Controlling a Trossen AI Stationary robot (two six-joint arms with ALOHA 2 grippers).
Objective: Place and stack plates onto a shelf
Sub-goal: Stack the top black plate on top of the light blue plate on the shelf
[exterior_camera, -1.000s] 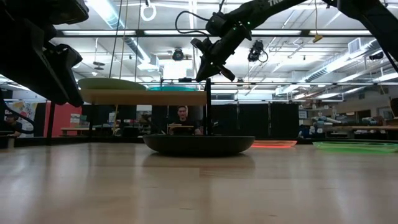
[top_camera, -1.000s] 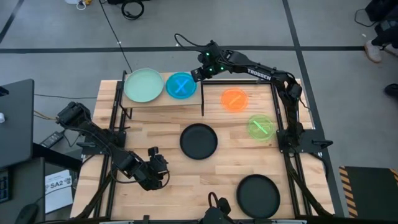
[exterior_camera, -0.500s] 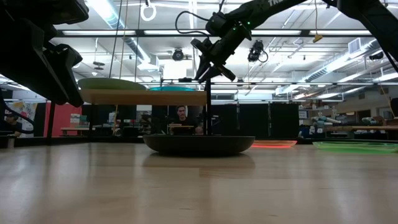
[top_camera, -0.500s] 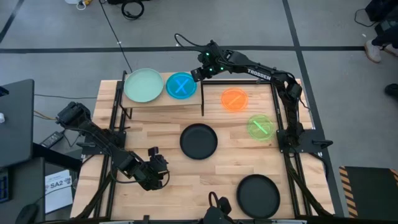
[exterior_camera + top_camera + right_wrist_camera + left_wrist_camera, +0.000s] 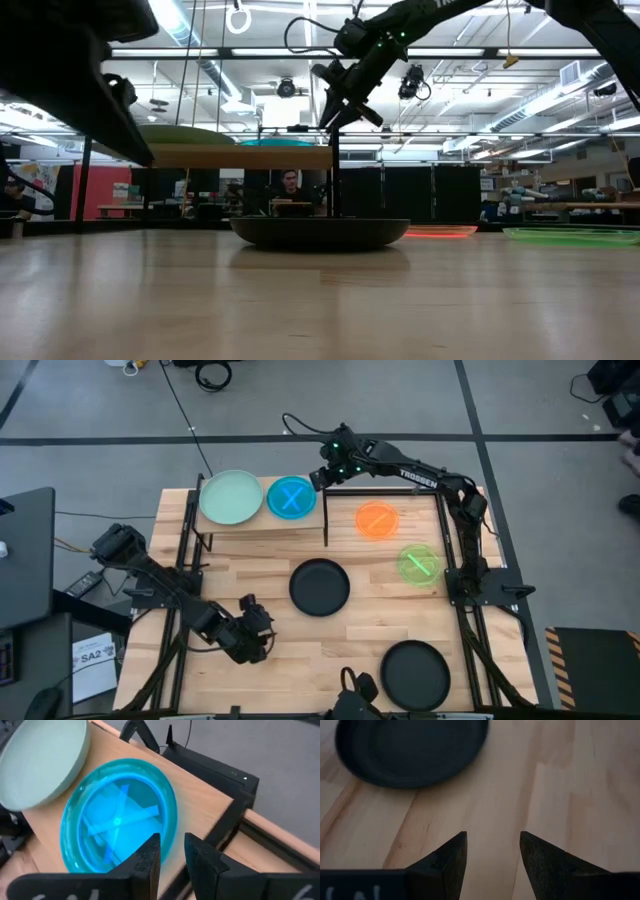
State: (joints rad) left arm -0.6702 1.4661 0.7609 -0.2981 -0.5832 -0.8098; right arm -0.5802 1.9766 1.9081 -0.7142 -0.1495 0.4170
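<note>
The shelf (image 5: 262,521) stands at the table's far left, with a mint green plate (image 5: 232,497) and a blue plate (image 5: 291,497) lying side by side on its board. My right gripper (image 5: 322,475) hovers just right of the blue plate (image 5: 120,827), above the shelf's right end (image 5: 300,156), with its fingers slightly apart and empty. My left gripper (image 5: 250,635) is open and low over the near-left tabletop. A black plate (image 5: 412,750) lies flat ahead of it. That black plate (image 5: 320,587), an orange plate (image 5: 377,520), a bright green plate (image 5: 419,563) and a second black plate (image 5: 415,674) rest on the tabletop.
Black frame rails run along the table's left (image 5: 185,560) and right (image 5: 455,550) sides. The shelf's thin black leg (image 5: 326,525) stands between the blue and orange plates. Bare wood lies between the left gripper and the centre black plate. A person sits beyond the table (image 5: 292,190).
My right gripper has stayed about where it was, beside the blue plate. My left arm has shifted a little toward the centre black plate. The plates have stayed where they were.
</note>
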